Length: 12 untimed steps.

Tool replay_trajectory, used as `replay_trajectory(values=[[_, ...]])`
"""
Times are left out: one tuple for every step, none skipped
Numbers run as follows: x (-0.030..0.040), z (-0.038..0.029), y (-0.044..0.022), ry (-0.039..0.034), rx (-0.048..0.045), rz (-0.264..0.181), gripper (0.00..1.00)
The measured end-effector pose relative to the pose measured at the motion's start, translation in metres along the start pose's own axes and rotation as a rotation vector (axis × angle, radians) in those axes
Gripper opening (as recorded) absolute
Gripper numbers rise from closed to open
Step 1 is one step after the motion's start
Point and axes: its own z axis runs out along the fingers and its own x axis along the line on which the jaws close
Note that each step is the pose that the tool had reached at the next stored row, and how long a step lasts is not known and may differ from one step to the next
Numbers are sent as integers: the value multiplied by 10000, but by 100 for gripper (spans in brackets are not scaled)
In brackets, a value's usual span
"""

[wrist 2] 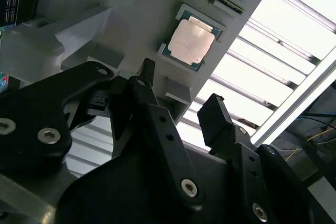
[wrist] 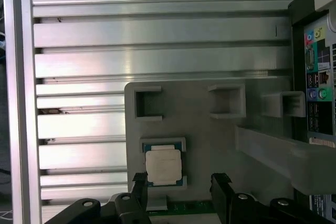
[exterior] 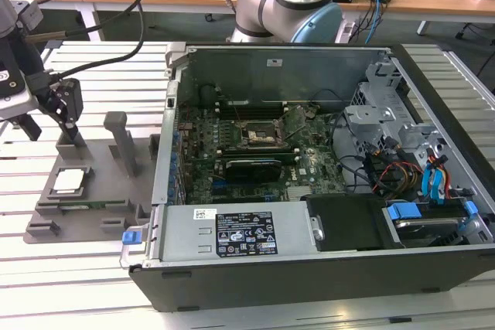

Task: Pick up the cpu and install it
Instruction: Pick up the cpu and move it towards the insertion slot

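Gripper is part open and holds nothing. It hangs over the chip, which lies flat in its nest on the grey plate. I think it should line up evenly, one finger each side, and squeeze gently.

My pincer hangs over the plate, clear of it. The chip lies in a recess on that plate, below my fingertips. A post stands on the plate beside me, on the side toward the open computer case. Plate and case sit side by side on the slatted table.
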Motion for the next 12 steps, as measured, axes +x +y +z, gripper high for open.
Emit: replay_trajectory(values=[[0, 6, 0, -1, -1, 0, 60], [0, 10, 0, -1, -1, 0, 60], [0, 18, 0, -1, -1, 0, 60], [1, 27, 0, 0, 0, 0, 60], [1, 43, 0, -1, 0, 0, 60], [1, 51, 0, 0, 0, 0, 60], [1, 59, 0, -1, 0, 0, 60], [2, 67, 0, 0, 0, 0, 60], [2, 76, 0, -1, 0, 0, 60], [2, 85, 0, 0, -1, 0, 60], [3, 96, 0, 0, -1, 0, 60], [3, 109, 0, -1, -1, 0, 60]])
